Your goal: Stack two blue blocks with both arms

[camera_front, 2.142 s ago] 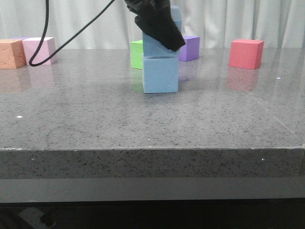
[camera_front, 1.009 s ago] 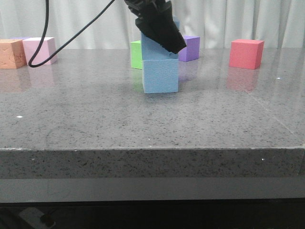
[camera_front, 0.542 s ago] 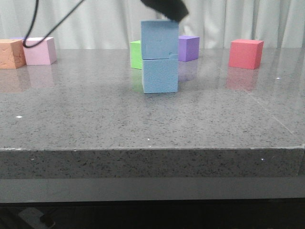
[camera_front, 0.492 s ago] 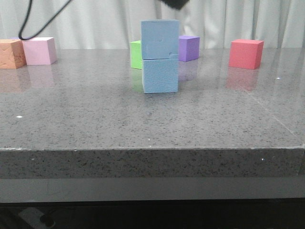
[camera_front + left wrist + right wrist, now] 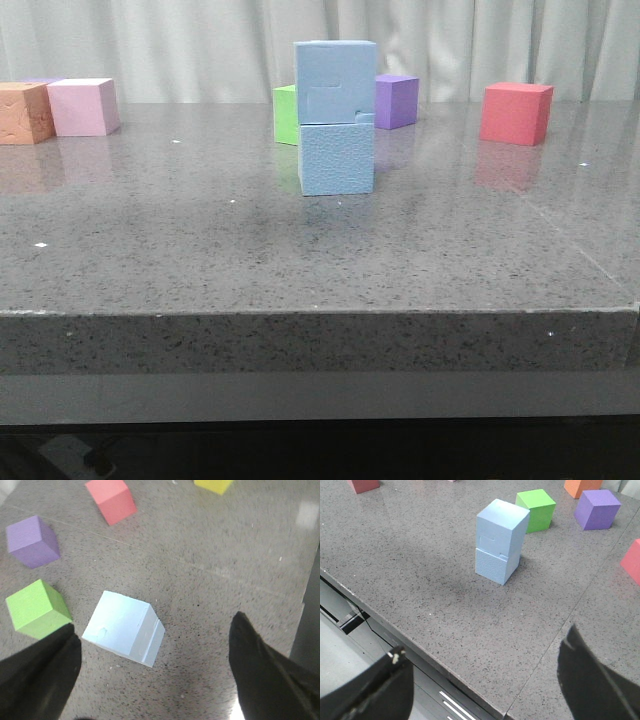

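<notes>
Stack done, both grippers clear

Left gripper (image 5: 152, 680) jaws spread wide, nothing between them, looking down on the stack from above; the top block (image 5: 124, 627) shows in that view, the lower one partly hidden under it. Right gripper (image 5: 482, 692) also wide and empty, hanging high over the table edge, well apart from the stack.

Top block (image 5: 335, 82) sits on bottom block (image 5: 336, 158), mid-table, stepped seam face toward the front camera. Top one looks shifted slightly left, edges not quite flush, but seated flat and upright. Judged stable, so the task looks finished and open jaws held off make sense: nothing left to hold, clearance avoids a knock.

Green cube (image 5: 286, 114) just behind the stack on the left, purple cube (image 5: 397, 101) behind on the right, red cube (image 5: 516, 112) well off to the right, pink cube (image 5: 83, 106) and orange cube (image 5: 25, 112) far left, a yellow cube (image 5: 213, 485) in left wrist view only.

Versus earlier front frames: the black gripper that was clamped on the top block has lifted out of view, cable gone too; the top block has come down onto the bottom one, which did not move
</notes>
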Robot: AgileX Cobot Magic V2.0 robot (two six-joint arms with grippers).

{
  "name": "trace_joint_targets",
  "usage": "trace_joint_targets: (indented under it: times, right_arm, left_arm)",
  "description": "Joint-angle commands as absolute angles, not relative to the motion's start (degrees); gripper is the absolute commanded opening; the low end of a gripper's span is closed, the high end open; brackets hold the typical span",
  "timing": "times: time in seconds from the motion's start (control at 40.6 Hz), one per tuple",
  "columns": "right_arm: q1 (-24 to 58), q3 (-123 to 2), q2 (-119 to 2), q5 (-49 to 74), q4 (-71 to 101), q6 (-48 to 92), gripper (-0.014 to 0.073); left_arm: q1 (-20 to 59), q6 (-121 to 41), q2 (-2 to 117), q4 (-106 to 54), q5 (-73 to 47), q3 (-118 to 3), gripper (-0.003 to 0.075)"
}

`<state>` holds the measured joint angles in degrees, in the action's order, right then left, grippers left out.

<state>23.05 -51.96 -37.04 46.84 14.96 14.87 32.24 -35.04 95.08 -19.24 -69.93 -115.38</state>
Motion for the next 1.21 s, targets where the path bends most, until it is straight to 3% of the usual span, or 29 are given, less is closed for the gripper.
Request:
trace_joint_targets:
  times: [0.0, 0.271, 0.566, 0.96, 1.182]
  right_arm:
    - [22.7, -53.2, -37.0, 43.0, 15.0, 15.2, 0.0596]
    - [22.7, -53.2, -37.0, 43.0, 15.0, 15.2, 0.0596]
    - [22.7, -53.2, -37.0, 43.0, 15.0, 15.2, 0.0596]
    - [22.7, -53.2, -37.1, 41.8, 15.1, 15.2, 0.0596]
    - [22.7, -53.2, -37.1, 44.9, 14.3, 15.2, 0.0596]
  left_arm:
    - [32.4, -28.3, 89.6, -19.9, -67.6, -116.8, 0.0587]
    - [32.4, -22.6, 79.1, -19.8, -66.4, -108.8, 0.0587]
    - [32.4, -16.6, 64.7, -19.0, -70.0, -89.9, 0.0587]
    - [32.4, -3.8, 43.0, -9.1, -54.6, -57.1, 0.0587]
    - [32.4, 0.0, 34.1, -4.6, -51.2, -47.8, 0.0587]
